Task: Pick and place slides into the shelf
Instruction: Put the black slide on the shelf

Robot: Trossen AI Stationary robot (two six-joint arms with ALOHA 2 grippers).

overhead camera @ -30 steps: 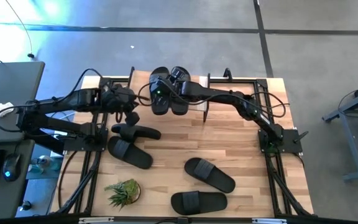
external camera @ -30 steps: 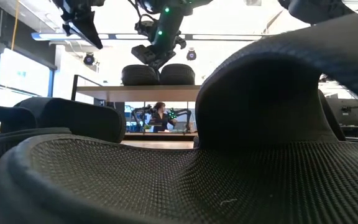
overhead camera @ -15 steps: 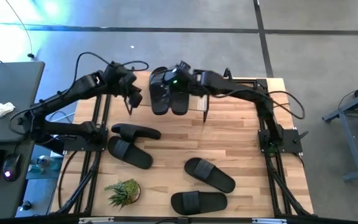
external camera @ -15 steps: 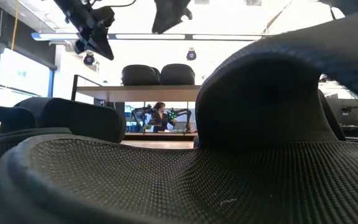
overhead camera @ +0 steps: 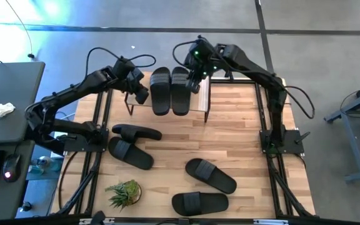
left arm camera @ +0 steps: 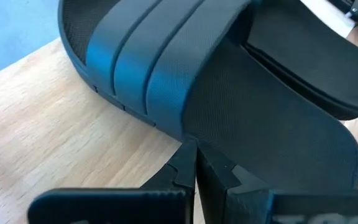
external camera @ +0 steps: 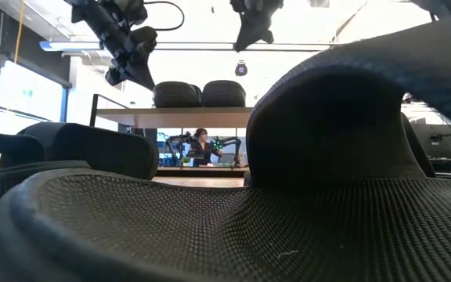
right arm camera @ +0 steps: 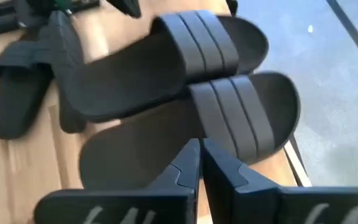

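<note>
4 slides [overhead camera: 204,175] lie on the tabletop [overhead camera: 230,134], well apart from either tool. 2 slides [overhead camera: 170,90] sit side by side on the shelf [overhead camera: 206,100], between the left tool [overhead camera: 142,95] and right tool [overhead camera: 195,84], both pressed together, empty.

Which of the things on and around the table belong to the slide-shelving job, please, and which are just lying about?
Part of the job:
- two slides on the shelf
- four slides on the table
- shelf
- left gripper and right gripper, both shut and empty, over the shelf

Just lying about:
- potted plant
- white cloth on the side desk
</note>
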